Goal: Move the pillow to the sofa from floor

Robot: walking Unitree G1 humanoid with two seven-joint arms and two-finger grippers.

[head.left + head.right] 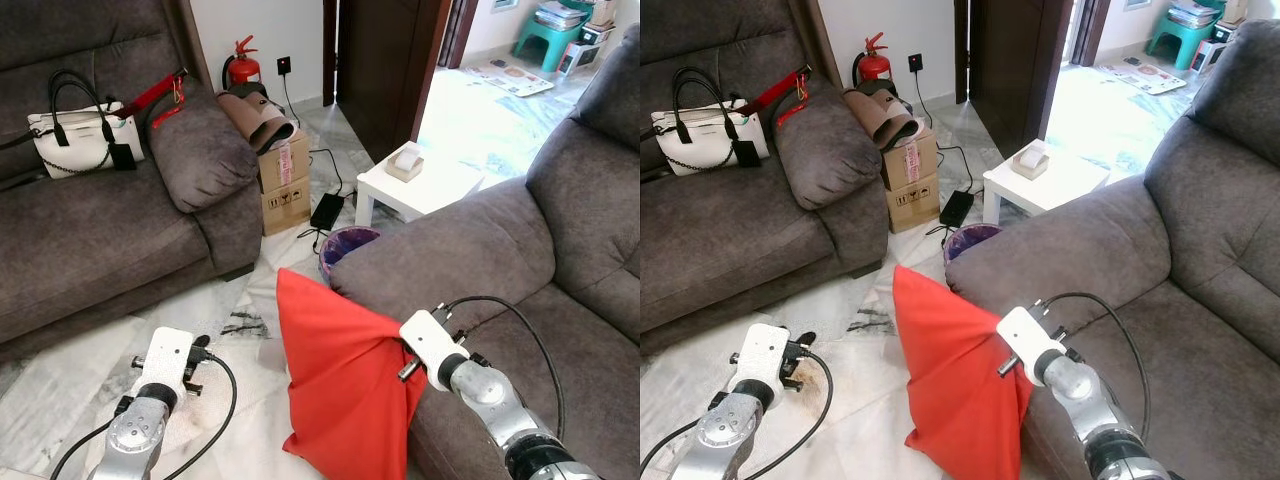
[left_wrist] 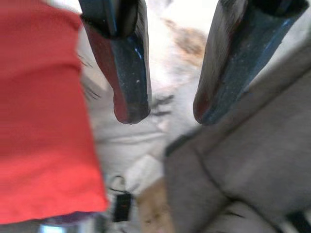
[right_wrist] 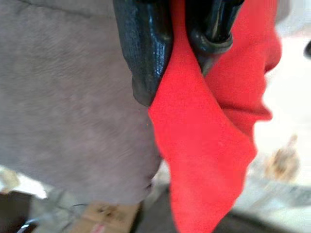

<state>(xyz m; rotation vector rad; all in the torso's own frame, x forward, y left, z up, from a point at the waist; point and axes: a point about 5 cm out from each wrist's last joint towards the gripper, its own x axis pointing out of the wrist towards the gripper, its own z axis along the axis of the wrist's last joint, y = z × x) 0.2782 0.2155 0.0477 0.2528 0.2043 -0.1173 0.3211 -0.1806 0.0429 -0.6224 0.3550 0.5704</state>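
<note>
Right end effector [image 1: 404, 366] is clamped on a bunched fold at the edge of the red pillow [image 1: 340, 385], which hangs by that pinch against the front of the near right sofa [image 1: 520, 260], its lower corner down at the floor [image 1: 240, 330] — gripping the edge lets the slack cover be hauled up over the arm, I'd say. Left end effector [image 2: 165, 114] hovers with fingers apart and empty, just left of the pillow over the floor, likely ready to support.
</note>
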